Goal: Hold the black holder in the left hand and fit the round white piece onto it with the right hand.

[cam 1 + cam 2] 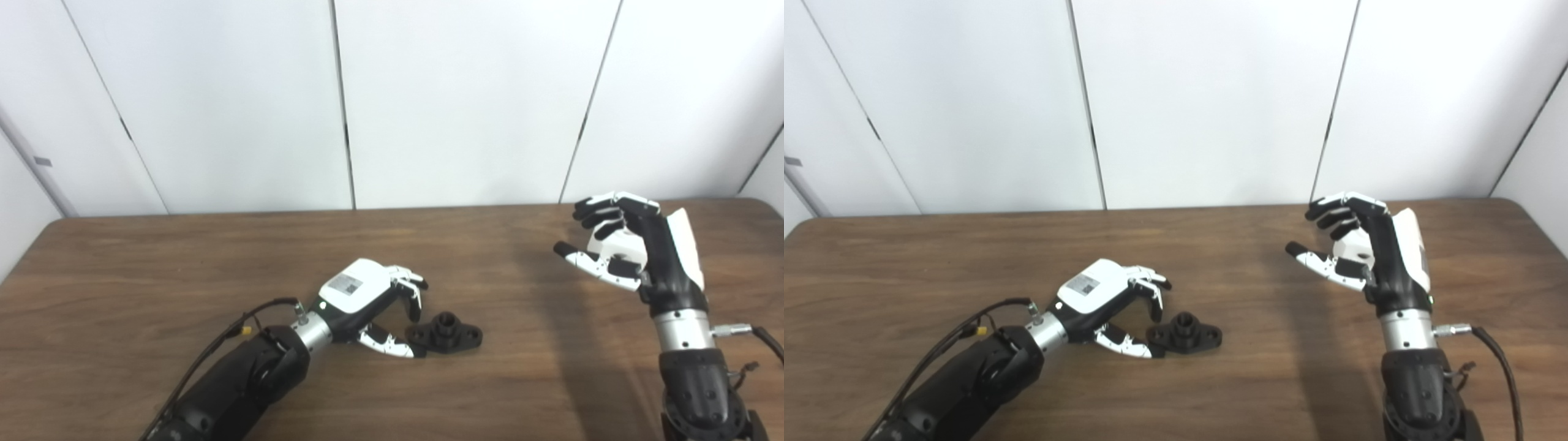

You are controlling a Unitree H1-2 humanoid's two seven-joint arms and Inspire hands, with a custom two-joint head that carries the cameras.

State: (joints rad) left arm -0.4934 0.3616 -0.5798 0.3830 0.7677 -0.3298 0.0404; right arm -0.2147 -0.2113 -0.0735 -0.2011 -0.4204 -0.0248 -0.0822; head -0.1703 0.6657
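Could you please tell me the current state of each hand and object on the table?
black holder: lying flat on the table, not lifted, nothing fitted on it.
left hand: low beside the holder, fingers apart, thumb tip at the holder's left end, no grasp closed.
right hand: raised above the table's right side, fingers curled but apart, holding nothing.
round white piece: on the table at the right, partly hidden behind the right hand.

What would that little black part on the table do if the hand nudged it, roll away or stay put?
The black holder lies flat on its wide base, so it would probably slide, not roll. It looks rigid, likely plastic and fairly light. The left hand, fingers apart beside it, could easily scoot it across the smooth table.
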